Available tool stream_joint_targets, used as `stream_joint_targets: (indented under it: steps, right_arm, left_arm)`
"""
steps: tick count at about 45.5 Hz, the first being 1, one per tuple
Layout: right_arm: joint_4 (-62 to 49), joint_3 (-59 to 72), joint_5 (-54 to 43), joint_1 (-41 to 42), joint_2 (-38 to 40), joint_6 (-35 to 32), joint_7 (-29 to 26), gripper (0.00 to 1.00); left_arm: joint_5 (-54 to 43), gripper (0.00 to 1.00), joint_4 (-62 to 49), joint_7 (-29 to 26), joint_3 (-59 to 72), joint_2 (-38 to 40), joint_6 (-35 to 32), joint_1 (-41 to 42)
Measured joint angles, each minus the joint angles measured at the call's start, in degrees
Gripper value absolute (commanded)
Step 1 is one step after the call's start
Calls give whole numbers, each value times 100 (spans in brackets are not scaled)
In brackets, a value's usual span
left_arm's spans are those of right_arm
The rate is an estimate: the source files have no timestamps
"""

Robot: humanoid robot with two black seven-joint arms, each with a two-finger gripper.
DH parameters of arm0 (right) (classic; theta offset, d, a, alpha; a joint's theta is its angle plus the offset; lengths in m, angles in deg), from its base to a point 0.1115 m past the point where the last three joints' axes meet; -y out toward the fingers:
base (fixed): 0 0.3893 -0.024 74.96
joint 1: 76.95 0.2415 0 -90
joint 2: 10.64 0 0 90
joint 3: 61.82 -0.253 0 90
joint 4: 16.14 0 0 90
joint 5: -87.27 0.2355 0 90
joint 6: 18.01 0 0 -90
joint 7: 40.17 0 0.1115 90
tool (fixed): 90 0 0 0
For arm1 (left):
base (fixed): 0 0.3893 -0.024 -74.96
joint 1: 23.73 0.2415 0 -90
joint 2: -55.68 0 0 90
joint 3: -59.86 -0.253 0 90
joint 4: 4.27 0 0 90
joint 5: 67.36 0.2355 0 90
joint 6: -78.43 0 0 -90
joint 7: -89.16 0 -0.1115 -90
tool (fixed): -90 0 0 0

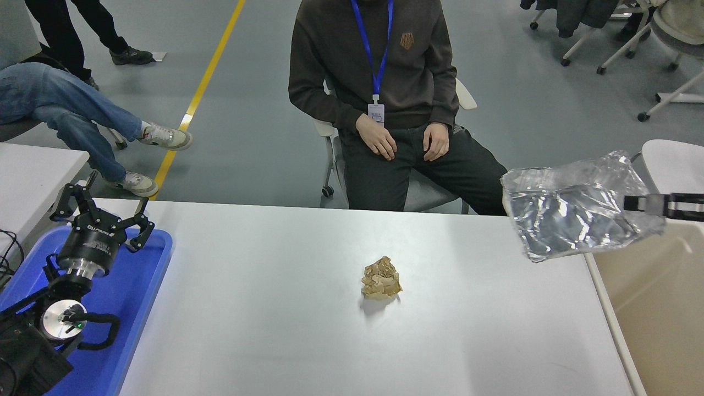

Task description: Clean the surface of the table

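Observation:
The white table surface (286,341) fills the lower middle of the head view. A crumpled brown paper ball (380,278) lies on it near the centre. My right gripper (632,204) comes in from the right edge, shut on the edge of a crinkled silver foil bag (572,213). It holds the bag in the air over the table's far right corner, beside the beige bin (654,308). My left gripper (102,209) is parked open over the blue tray (140,291) at the lower left.
A person sits on a chair at the far side, hands (377,144) on the lap. Another person's legs (71,104) are at the upper left. A smaller white table (33,176) stands beyond the tray. A white chair (674,165) is at the right.

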State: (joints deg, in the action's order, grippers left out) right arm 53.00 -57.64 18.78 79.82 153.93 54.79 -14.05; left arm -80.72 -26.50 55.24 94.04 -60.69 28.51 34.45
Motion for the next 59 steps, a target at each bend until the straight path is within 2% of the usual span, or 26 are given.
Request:
stream_joint_targets:
  steps: [15,30,51,59]
  right_arm:
    - [-1203,-39,773,-1146,-324,728,3,0]
    - [-2784,-81,1545,-2406,-1192,1583,3,0]
    - [-5710,-17,2879,-3469,-2932,1811,-10,0]
    - [-6339,-17,3293,-3668,-3428,1843,-113,0]
  left_arm:
    - [0,100,0,0,0,1,0,0]
    - [0,100,-1,0,0,0,-1,0]
    - [0,100,0,0,0,0,-1,0]
    - [0,100,-1,0,0,0,-1,0]
